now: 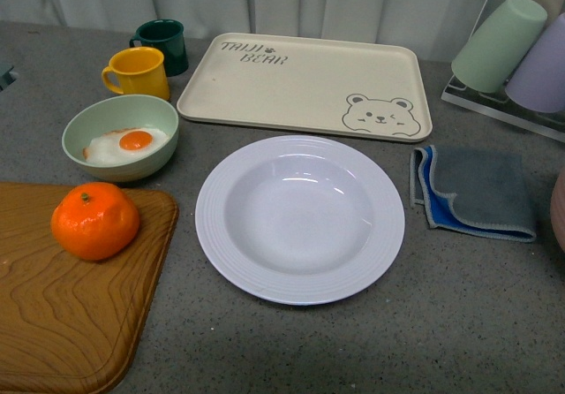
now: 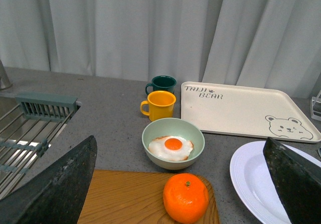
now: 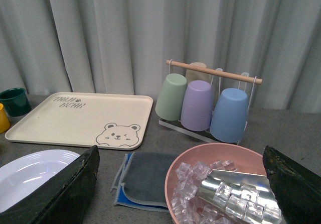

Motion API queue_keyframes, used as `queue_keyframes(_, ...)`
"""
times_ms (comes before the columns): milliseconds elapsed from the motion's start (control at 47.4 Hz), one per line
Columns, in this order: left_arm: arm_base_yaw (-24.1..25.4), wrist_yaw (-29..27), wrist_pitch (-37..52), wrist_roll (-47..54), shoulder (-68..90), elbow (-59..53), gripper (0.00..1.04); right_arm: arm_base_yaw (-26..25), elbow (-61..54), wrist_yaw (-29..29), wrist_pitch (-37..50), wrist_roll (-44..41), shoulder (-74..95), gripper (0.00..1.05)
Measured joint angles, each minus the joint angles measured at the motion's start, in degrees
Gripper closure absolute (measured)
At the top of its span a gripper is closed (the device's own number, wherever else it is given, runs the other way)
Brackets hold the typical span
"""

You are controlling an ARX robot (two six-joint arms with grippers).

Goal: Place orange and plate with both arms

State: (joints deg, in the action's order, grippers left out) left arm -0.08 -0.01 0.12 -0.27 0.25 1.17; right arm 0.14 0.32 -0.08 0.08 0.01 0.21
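While neither arm is showing in the front view, the orange (image 1: 95, 221) is sitting at the left on the far part of a wooden board (image 1: 53, 323), near the green bowl (image 1: 120, 136). It is looking light, firm with a little give, and apt to be rolling, though its dimpled skin is probably giving fair grip. I am judging that a gentle hold across its widest middle is suiting it best. To its right the plate (image 1: 300, 219) is lying flat on the tabletop (image 1: 459, 323), apart from the board and just in front of the tray (image 1: 305, 85). It is looking stiff, smooth, heavier than the fruit and perhaps breakable. The wide ribbed rim is offering the only place to pinch, likely at the edge facing the cloth (image 1: 472, 191), with one finger going under the lip. As for the arms, the left end effector (image 2: 179, 148) is hanging wide open above the board, its dark fingers (image 2: 60, 189) framing the orange, touching nothing and carrying nothing. Further right, the right end effector (image 3: 180, 151) is gaping just as wide and empty, with the plate's rim showing beside one finger and the cloth and a pink bowl of ice (image 3: 225, 184) lying between the two.
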Motion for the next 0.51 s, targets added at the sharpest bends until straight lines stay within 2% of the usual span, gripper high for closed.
queue_keyframes(506,0.0,0.0,0.0,0.0,0.0,0.0,0.07,0.0,0.0,0.0,0.0,0.0,0.0,0.09)
